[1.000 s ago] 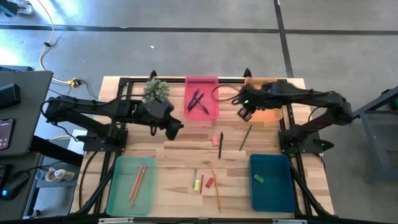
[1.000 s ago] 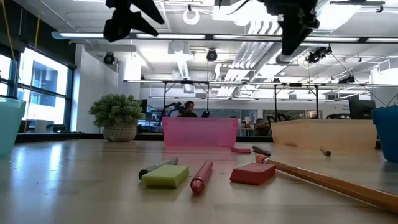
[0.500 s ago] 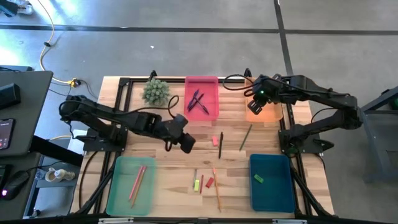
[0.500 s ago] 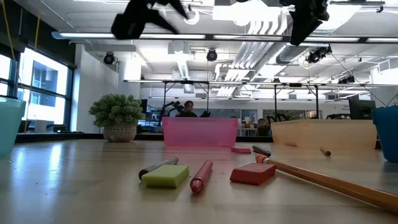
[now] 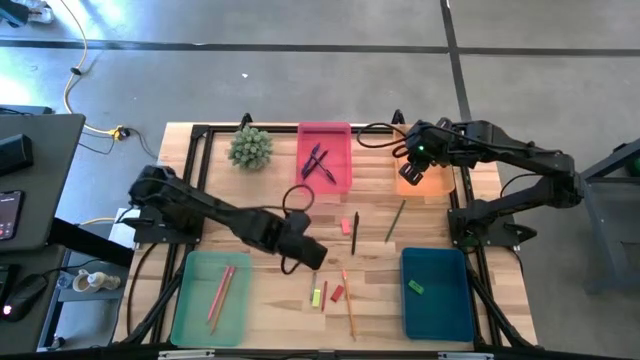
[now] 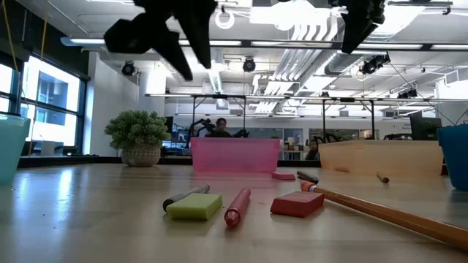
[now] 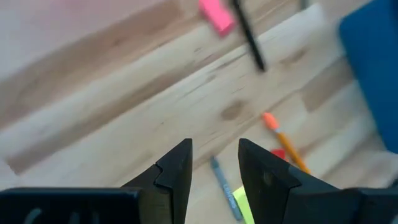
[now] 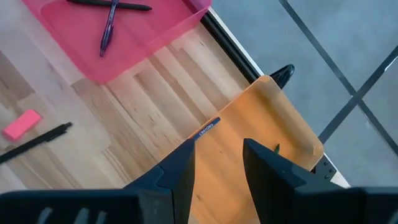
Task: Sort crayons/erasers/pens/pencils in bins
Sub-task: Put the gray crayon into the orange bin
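My left gripper is open and empty above the table's middle; in its wrist view it hovers over a grey crayon, a yellow-green eraser and an orange pencil. My right gripper is open and empty over the orange bin, where a dark crayon lies. The pink bin holds pens. The green bin holds pencils. The blue bin holds a green eraser.
Loose on the wood lie a pink eraser, a black pen, a green pencil, a red eraser and a red stick. A potted plant stands at the far left.
My left gripper has swung from beside the plant and pink bin toward the table's near edge and right, and now stands over the loose items in the middle. My right gripper went a little toward the right and far edges, over the orange bin, then kept still.
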Controlling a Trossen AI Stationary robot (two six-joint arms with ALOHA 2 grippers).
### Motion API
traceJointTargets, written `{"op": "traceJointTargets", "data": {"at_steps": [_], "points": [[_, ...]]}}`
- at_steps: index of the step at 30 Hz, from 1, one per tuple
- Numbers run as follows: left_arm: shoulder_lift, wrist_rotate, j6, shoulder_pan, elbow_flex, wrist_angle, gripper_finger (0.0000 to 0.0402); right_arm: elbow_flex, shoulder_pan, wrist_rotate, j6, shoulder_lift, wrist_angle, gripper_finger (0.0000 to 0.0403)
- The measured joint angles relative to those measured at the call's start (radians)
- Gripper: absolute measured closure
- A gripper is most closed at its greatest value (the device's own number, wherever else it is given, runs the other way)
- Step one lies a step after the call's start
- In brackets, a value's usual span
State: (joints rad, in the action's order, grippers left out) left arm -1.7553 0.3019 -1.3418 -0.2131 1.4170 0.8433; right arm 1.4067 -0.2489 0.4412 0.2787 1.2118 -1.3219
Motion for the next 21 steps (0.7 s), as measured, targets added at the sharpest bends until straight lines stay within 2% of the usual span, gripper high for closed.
{"op": "traceJointTargets", "data": {"at_steps": [10, 21], "points": [[-0.116, -0.007, -0.23, -0.061, 0.001, -0.016, 0.0284, 0.0, 0.0, 0.0, 0.005, 0.0, 0.002, 0.0277], [-0.185, -0.007, -0.331, -0.114, 0.0, -0.069, 0.0284, 0.0, 0.0, -0.001, 0.008, 0.001, 0.007, 0.0277]]}}
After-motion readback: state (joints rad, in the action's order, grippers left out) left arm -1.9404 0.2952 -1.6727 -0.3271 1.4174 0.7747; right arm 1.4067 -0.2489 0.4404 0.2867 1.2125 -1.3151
